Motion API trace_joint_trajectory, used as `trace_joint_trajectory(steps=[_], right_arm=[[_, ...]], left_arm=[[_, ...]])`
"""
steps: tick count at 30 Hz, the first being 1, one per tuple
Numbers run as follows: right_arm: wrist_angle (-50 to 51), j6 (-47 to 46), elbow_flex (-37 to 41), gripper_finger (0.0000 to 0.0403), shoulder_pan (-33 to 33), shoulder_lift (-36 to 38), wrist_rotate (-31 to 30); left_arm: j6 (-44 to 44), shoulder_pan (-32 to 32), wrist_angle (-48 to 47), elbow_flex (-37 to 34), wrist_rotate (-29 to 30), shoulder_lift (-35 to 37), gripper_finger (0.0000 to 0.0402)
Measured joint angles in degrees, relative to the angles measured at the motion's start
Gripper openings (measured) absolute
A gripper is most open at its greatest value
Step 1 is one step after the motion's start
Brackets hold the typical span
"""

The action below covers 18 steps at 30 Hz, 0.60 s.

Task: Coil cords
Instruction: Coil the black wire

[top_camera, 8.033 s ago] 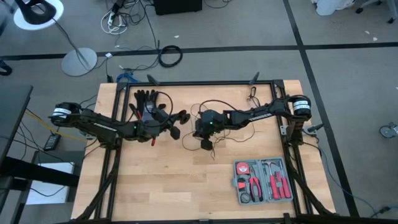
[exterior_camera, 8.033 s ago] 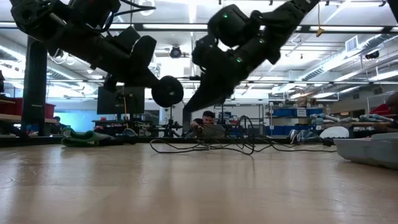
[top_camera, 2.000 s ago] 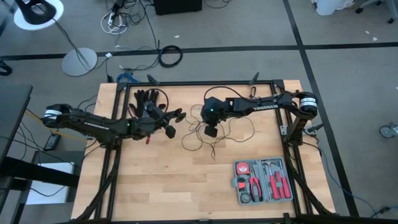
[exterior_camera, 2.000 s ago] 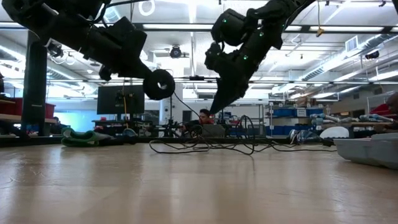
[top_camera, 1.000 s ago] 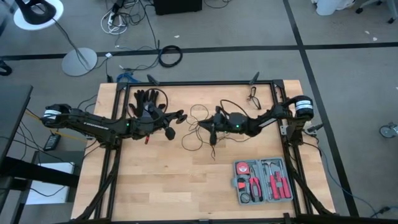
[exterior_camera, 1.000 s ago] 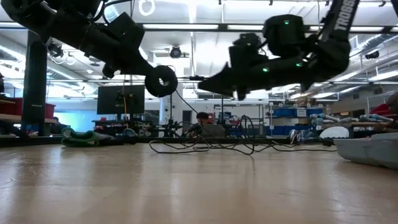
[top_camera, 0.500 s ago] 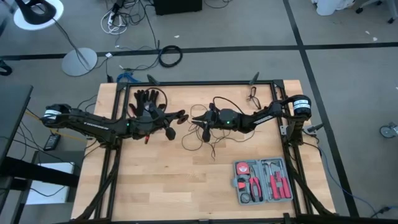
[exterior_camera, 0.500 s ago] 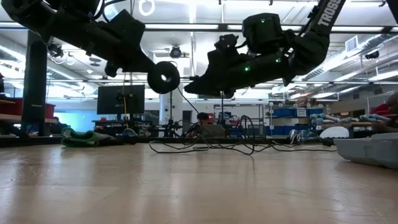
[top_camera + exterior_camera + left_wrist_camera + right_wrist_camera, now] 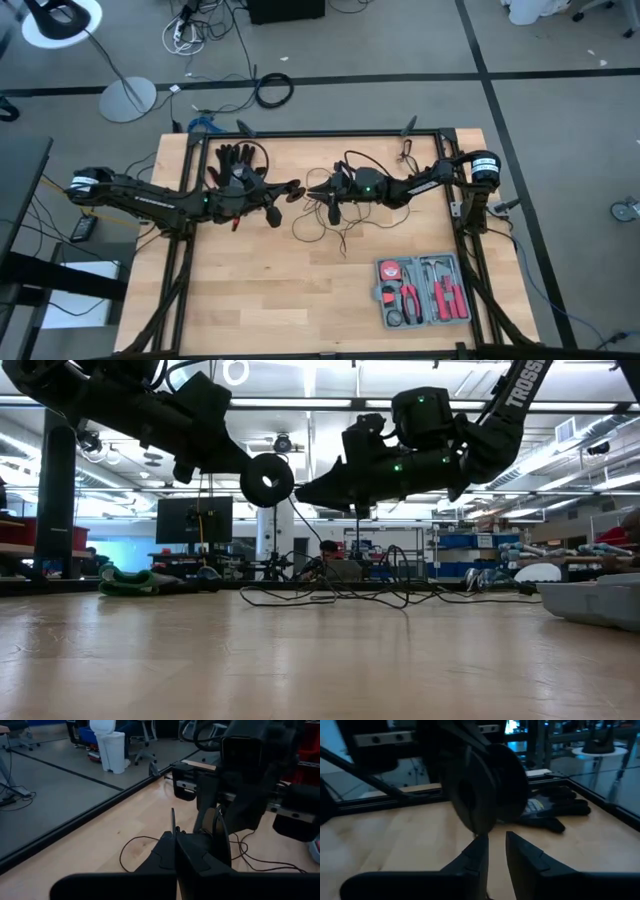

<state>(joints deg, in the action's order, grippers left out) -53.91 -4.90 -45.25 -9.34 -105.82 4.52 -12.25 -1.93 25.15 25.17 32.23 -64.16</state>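
The round black disc (image 9: 267, 480) with a hole in its middle hangs in the air at my left gripper (image 9: 290, 188), which is shut on it. It looms large in the right wrist view (image 9: 487, 787). The thin black wire (image 9: 303, 525) runs from the disc down to loose loops lying on the table (image 9: 345, 215). My right gripper (image 9: 495, 842) is open and points toward the table's left, its fingertips just below the disc's lower edge. I cannot tell whether they touch it. My left gripper pinches the disc between its two fingers at the disc's upper left part (image 9: 250, 468), coming slanting down from the table's left. In the left wrist view the disc's edge (image 9: 172, 820) stands up between the shut fingers. The disc is upright and lifted clear of the table.
A black glove (image 9: 235, 160) lies at the table's far left, also in the right wrist view (image 9: 555, 812). An open grey tool case (image 9: 425, 290) sits at the near right. Bare wood lies at the near left and centre.
My right gripper has risen to the disc held by my left gripper, and now points at it. The disc and my left gripper have risen a little.
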Motion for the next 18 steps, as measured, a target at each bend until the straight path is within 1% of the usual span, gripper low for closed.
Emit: trace_joint_trajectory(steps=[4,8,14,18], right_arm=[[-0.25,-0.02,0.00,0.0056,-0.03,0.00,0.74],[-0.22,-0.03,-0.58,0.0046,-0.13,0.00,0.96],[1.18,0.27,-2.78,0.0034,-0.24,0.00,3.51],[3.15,0.77,-3.30,0.0009,-0.33,0.00,4.80]], left_arm=[[0.00,0.00,0.18,0.00,-0.03,0.00,0.0000],[0.02,0.00,0.34,0.00,-1.81,0.00,0.0000],[0.03,0.02,0.19,0.00,-1.98,0.00,0.0000],[0.11,0.04,-0.15,0.00,-2.00,0.00,0.0000]])
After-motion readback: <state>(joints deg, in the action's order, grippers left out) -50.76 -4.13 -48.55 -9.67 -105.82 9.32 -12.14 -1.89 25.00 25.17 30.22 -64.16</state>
